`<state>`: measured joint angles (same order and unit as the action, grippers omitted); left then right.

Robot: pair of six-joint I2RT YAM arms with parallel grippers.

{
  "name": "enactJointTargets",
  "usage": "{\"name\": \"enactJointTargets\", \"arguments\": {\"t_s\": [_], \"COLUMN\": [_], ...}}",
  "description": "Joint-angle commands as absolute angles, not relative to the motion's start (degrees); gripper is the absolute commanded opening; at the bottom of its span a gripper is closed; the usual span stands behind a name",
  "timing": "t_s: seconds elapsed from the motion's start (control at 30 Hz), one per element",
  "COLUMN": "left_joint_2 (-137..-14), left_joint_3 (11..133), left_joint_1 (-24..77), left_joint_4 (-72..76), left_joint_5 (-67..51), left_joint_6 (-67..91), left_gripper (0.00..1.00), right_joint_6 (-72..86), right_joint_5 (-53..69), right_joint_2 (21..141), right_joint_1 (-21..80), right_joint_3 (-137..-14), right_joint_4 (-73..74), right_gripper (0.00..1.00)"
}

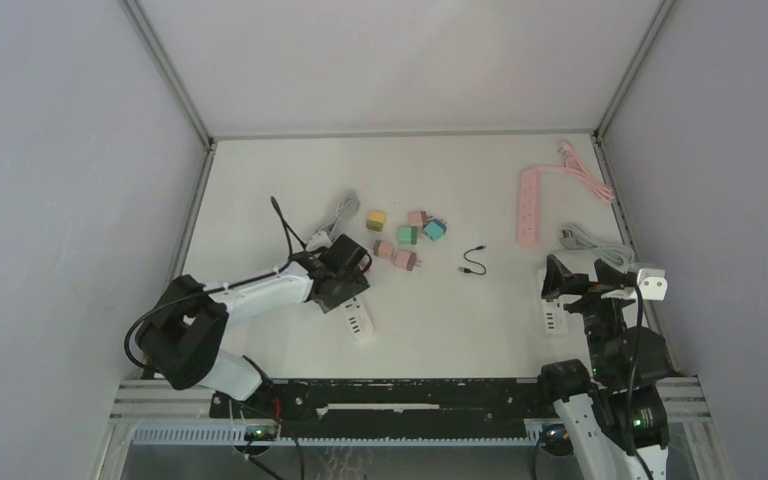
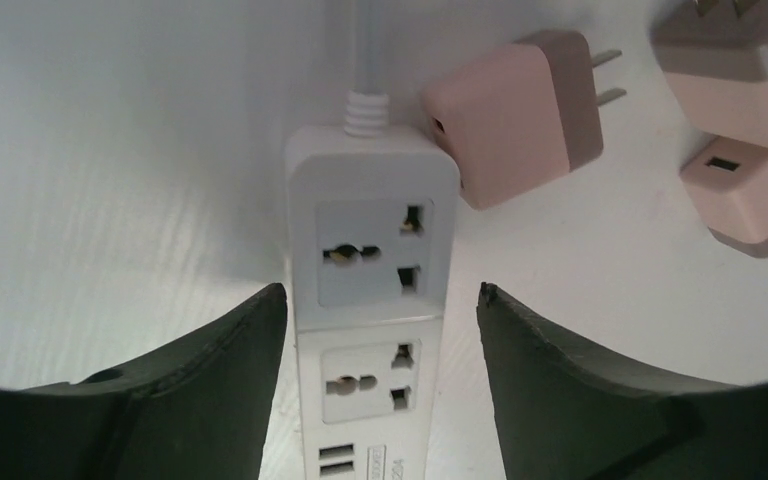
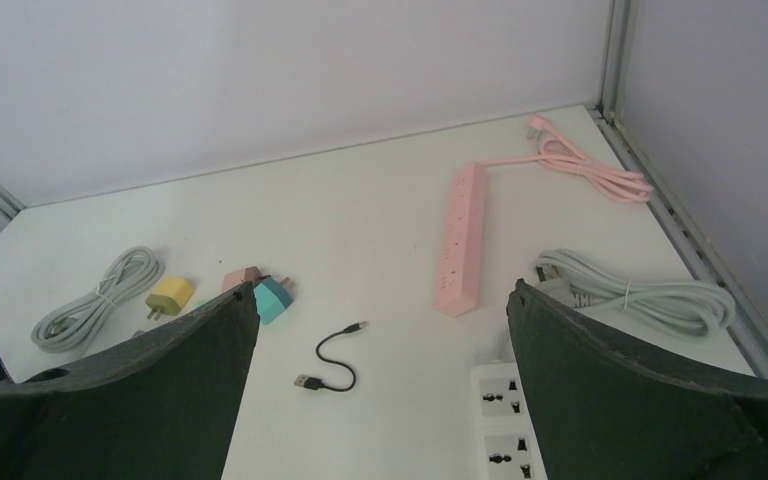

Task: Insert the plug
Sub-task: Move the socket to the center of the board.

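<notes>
My left gripper (image 1: 346,277) is open and empty, its jaws either side of a white power strip (image 2: 372,290) with two sockets and USB ports; the strip also shows in the top view (image 1: 356,320). A pink plug adapter (image 2: 515,115) with two prongs lies beside the strip's cable end. Two more pink adapters (image 2: 745,70) lie at the right of the left wrist view. My right gripper (image 1: 585,280) is open and empty above a second white power strip (image 3: 505,420) at the near right.
Yellow (image 1: 377,218), green (image 1: 407,235) and teal (image 1: 434,230) adapters lie mid-table. A short black USB cable (image 1: 473,262) lies right of them. A pink power strip (image 1: 529,205) and a coiled grey cable (image 1: 595,242) sit at the right. Another grey coil (image 1: 338,212) is left.
</notes>
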<state>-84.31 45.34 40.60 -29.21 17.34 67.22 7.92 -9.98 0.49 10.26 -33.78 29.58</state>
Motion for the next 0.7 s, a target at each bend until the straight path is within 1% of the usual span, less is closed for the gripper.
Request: {"name": "enactJointTargets", "arguments": {"t_s": [0.0, 0.17, 0.3, 0.43, 0.53, 0.67], "left_joint_2": [-81.36, -76.28, -72.94, -71.66, -71.39, -73.22], "left_joint_3": [46.81, 46.86, 49.00, 50.27, 51.36, 54.08], "left_joint_1": [42.55, 42.54, 42.54, 42.56, 42.54, 42.54], "left_joint_4": [-28.54, -31.58, -34.06, -33.45, -30.76, -27.29], "left_joint_5": [17.98, 22.77, 28.27, 33.25, 31.36, 27.45], "left_joint_6": [70.37, 65.11, 54.69, 43.42, 34.36, 26.93], "left_gripper": [0.78, 0.87, 0.92, 0.96, 0.98, 1.00], "right_joint_6": [7.04, 6.99, 6.86, 6.86, 6.77, 6.77], "right_joint_5": [-9.92, -9.80, -9.67, -9.58, -8.95, -8.44], "right_joint_2": [-4.97, -4.68, -4.57, -4.49, -4.23, -4.28], "right_joint_1": [10.46, 10.54, 10.57, 10.55, 10.59, 10.64], "right_joint_3": [-33.67, -33.74, -33.67, -33.67, -33.68, -33.69], "right_joint_4": [28.20, 28.60, 28.62, 28.60, 28.74, 28.64], "right_gripper": [1.00, 1.00, 1.00, 1.00, 1.00, 1.00]}}
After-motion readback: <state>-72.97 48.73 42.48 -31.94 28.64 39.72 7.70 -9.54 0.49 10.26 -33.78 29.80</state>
